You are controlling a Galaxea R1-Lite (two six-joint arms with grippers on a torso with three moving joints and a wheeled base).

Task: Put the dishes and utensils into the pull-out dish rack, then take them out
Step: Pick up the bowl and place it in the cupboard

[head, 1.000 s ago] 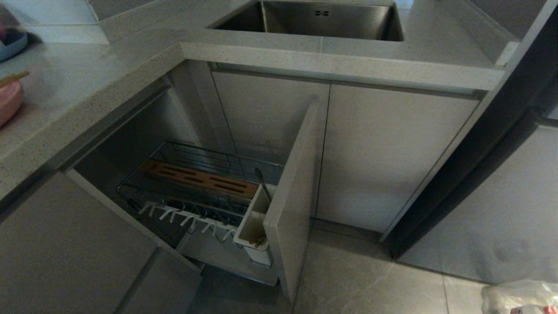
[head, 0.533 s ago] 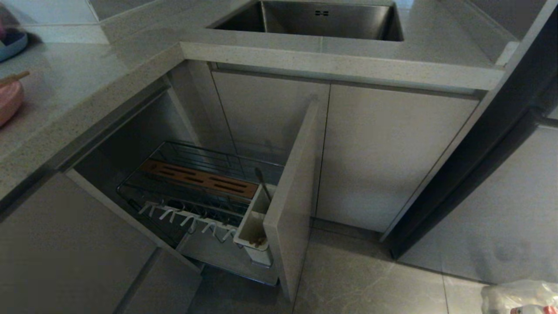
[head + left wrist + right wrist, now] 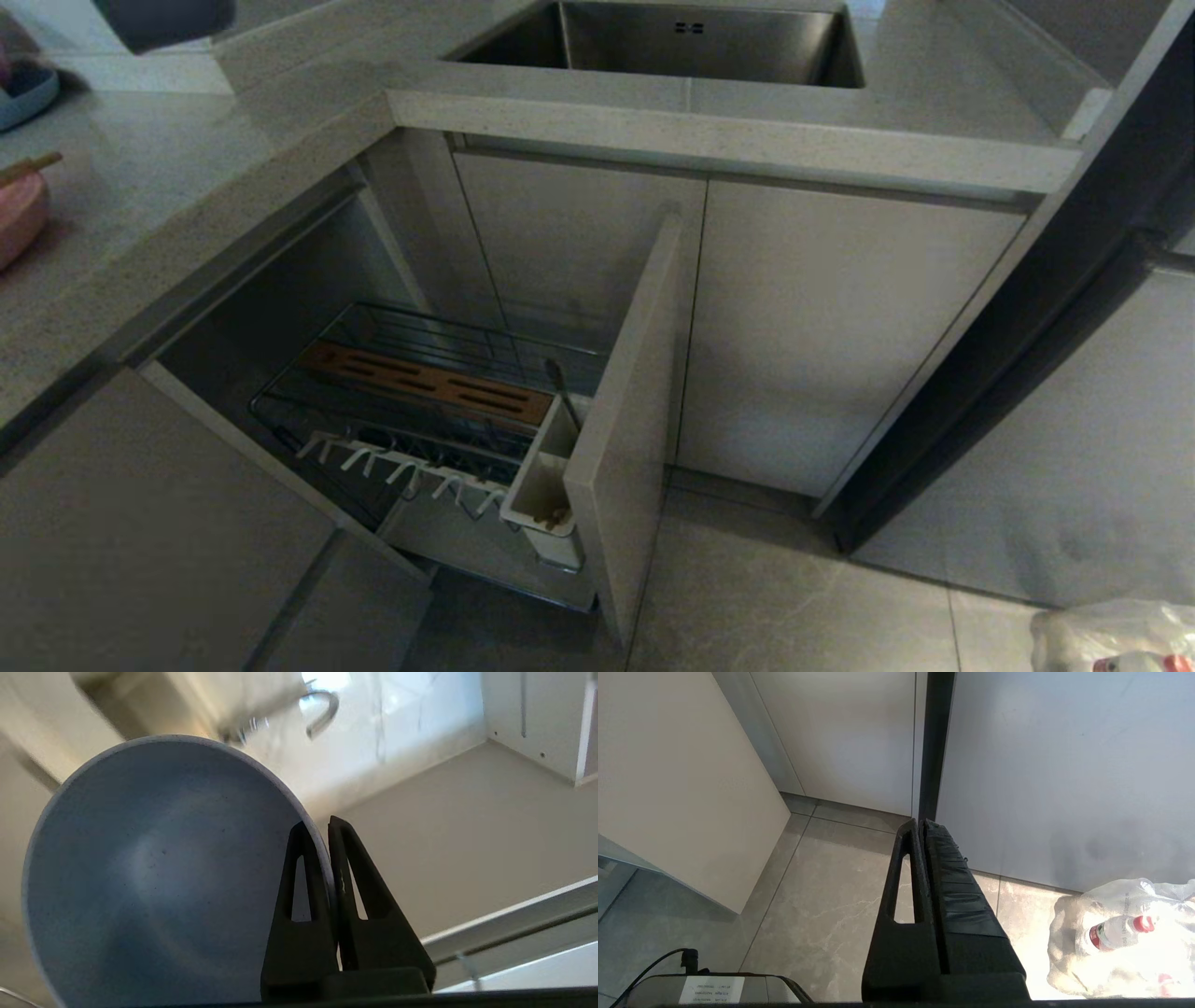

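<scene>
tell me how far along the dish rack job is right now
Done: the pull-out dish rack stands open, a utensil handle showing in its white cup. In hand: the left gripper pinches the blue-grey bowl by its rim. Left: the rack's wooden strip and pegs hold no dishes. The right gripper hangs shut well above the floor.

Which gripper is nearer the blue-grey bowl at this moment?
Left. The left gripper is clamped on the rim of the blue-grey bowl, carrying it above the counter. The right gripper hangs shut over the floor tiles, away from the bowl.

Speckled countertop (image 3: 168, 233) bearing pink dish (image 3: 19, 219)
</scene>
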